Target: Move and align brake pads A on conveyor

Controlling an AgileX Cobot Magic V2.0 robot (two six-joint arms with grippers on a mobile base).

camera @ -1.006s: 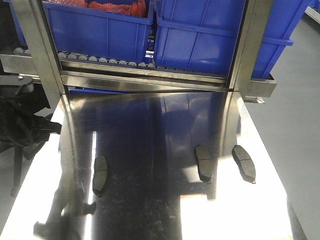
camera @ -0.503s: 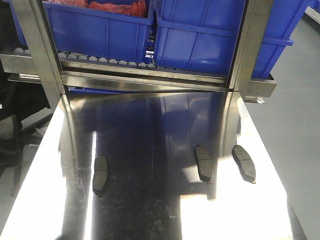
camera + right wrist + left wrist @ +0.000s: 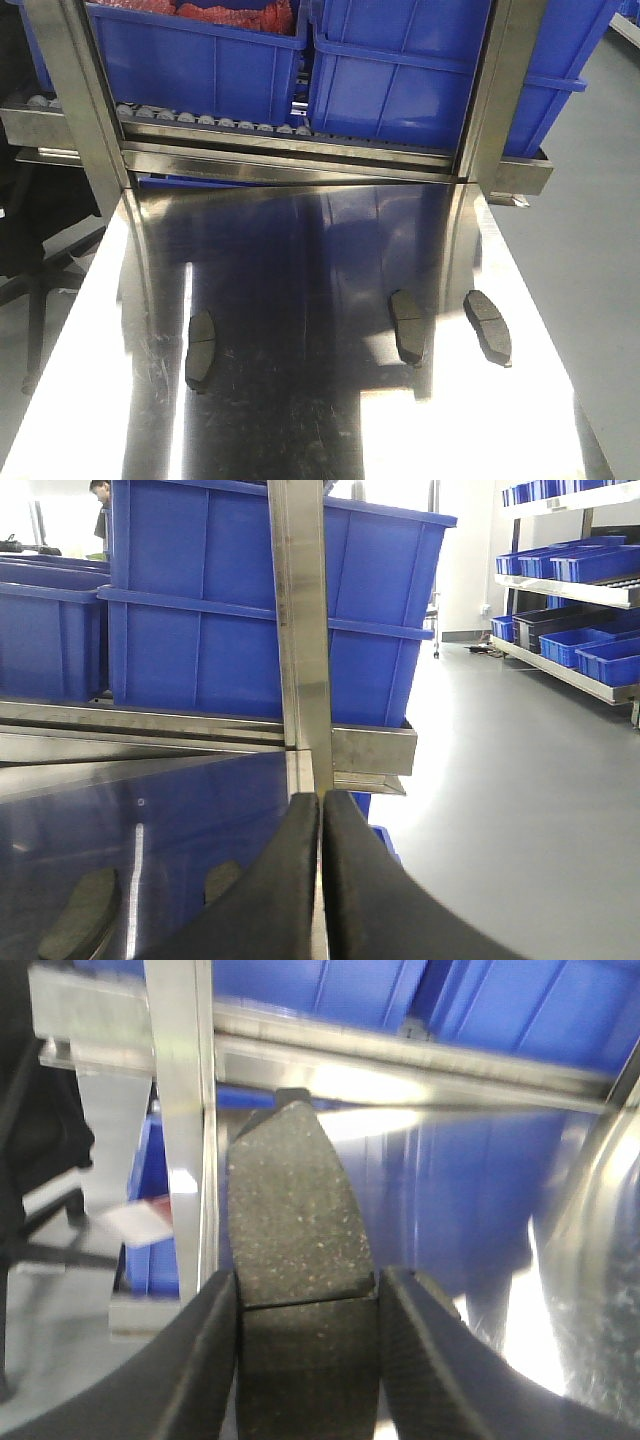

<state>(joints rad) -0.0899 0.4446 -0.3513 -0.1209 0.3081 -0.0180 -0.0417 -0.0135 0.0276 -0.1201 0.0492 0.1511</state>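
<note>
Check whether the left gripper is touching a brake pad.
Touching. In the left wrist view the left gripper has both jaws pressed against opposite edges of the brake pad, with no gap on either side.

Steel tabletop (image 3: 290,240) bears left brake pad (image 3: 201,349) apart; middle brake pad (image 3: 408,326) near right brake pad (image 3: 488,327).

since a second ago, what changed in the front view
A dark bulk left of the steel top drew back leftward out of view. The left pad, middle pad and right pad on it lie where they were. No grab or release shows.
</note>
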